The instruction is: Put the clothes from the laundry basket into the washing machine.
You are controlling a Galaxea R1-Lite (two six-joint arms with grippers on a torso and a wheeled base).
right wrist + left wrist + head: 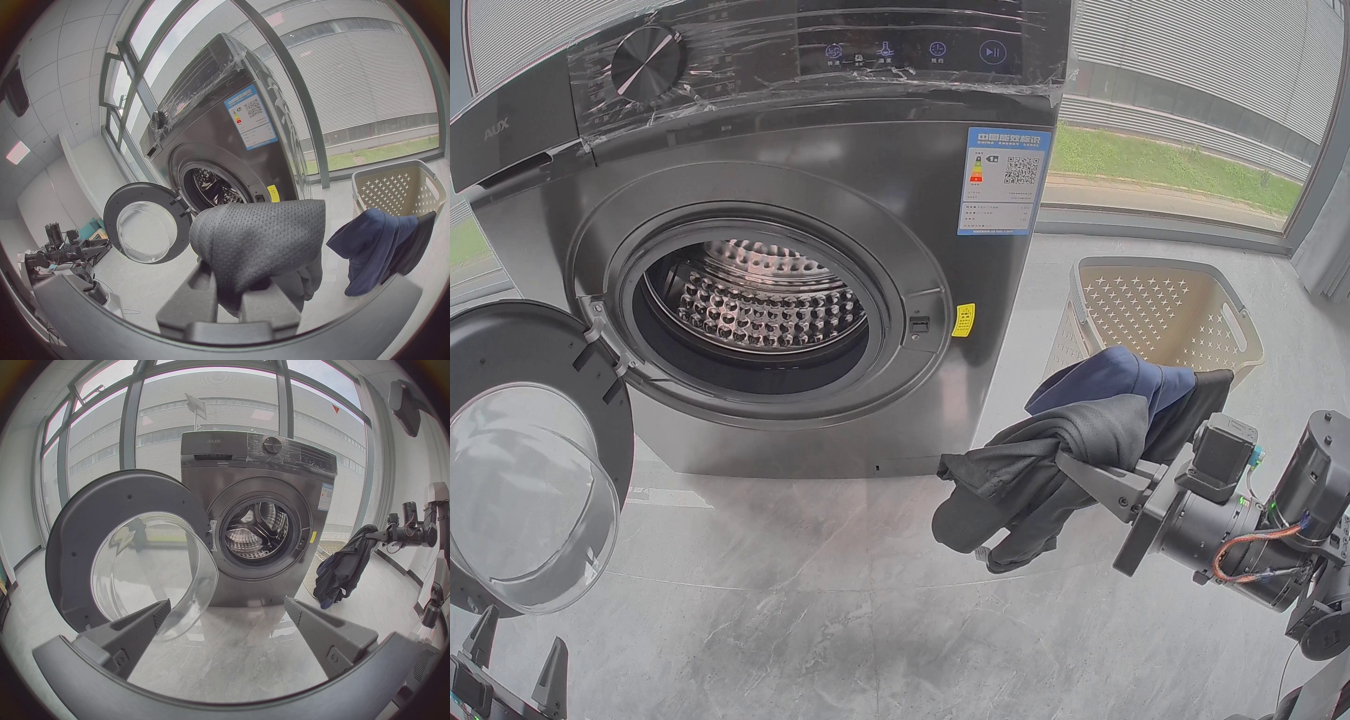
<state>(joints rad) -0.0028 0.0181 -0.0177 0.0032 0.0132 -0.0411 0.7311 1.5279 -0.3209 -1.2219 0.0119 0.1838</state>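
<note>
Right tool (pixel 1089 471) horizontal near the washing machine (pixel 759 155), clothes (pixel 1050 436) in grip.

Dark grey is being shown on the washing machine (pixel 759 159), studded silver in its drum (pixel 759 291), charcoal dotted mesh and navy blue on the clothes (pixel 1059 441), cream with star-shaped cut-outs on the laundry basket (pixel 1162 319), and veined grey on the floor (pixel 825 600).

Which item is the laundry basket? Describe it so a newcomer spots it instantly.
Start at the grey front-loading washing machine with its round door swung open. On the floor to its right in the head view, by the window, stands the laundry basket, just behind the dark clothes. It is the only pale item there: cream plastic with star-shaped holes and a slot handle.
</note>
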